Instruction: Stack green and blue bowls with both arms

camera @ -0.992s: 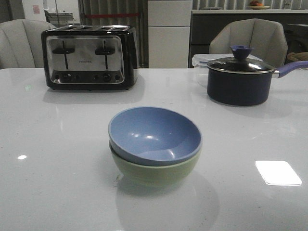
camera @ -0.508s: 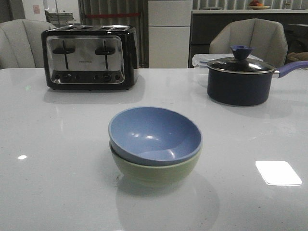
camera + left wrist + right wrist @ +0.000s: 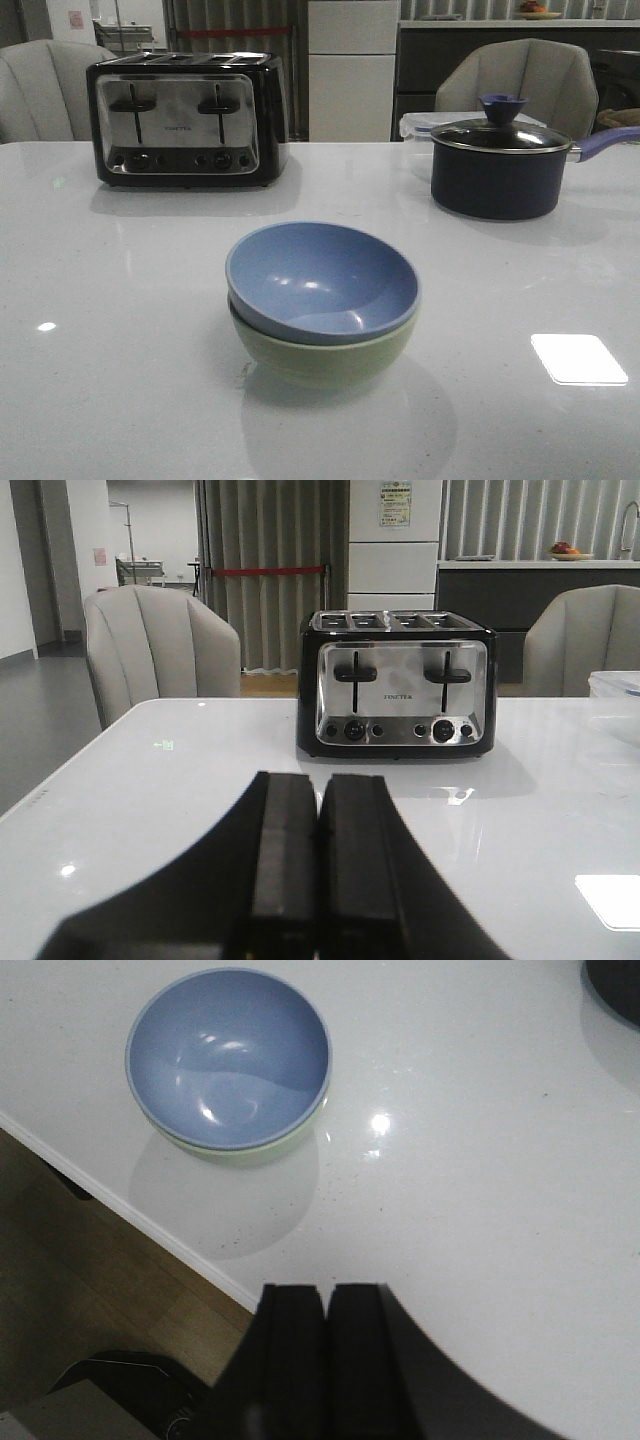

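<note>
The dusty blue bowl (image 3: 320, 280) sits nested inside the pale green bowl (image 3: 325, 362) in the middle of the white table (image 3: 120, 380). No arm shows in the front view. The stack also shows in the right wrist view, blue bowl (image 3: 228, 1055) on top and a green rim (image 3: 290, 1142) below it, near the table edge. My right gripper (image 3: 327, 1295) is shut and empty, well away from the bowls. My left gripper (image 3: 319, 785) is shut and empty, above the table and pointing at the toaster.
A black and chrome toaster (image 3: 185, 118) stands at the back left. A dark lidded pot (image 3: 500, 165) with a purple handle stands at the back right, a clear container (image 3: 420, 125) behind it. Chairs stand beyond the table. The table's edge (image 3: 130, 1215) drops to wooden floor.
</note>
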Robot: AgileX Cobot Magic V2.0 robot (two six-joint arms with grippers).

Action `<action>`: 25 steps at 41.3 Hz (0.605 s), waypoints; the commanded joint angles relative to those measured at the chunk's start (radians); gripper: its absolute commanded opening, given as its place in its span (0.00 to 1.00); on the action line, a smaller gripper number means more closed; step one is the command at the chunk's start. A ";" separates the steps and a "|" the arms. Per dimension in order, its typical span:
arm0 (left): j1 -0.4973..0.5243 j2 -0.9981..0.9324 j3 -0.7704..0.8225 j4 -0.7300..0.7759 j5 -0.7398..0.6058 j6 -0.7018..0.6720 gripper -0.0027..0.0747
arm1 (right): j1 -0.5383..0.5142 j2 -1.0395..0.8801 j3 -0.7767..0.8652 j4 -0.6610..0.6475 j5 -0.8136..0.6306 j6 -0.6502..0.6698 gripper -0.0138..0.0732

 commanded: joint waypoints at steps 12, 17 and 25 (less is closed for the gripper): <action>-0.007 -0.020 0.005 -0.003 -0.088 -0.002 0.15 | -0.290 -0.307 0.145 0.006 -0.204 -0.001 0.19; -0.007 -0.020 0.005 -0.003 -0.088 -0.002 0.15 | -0.397 -0.425 0.275 -0.010 -0.385 -0.001 0.19; -0.007 -0.020 0.005 -0.003 -0.088 -0.002 0.15 | -0.461 -0.594 0.497 -0.010 -0.625 -0.001 0.19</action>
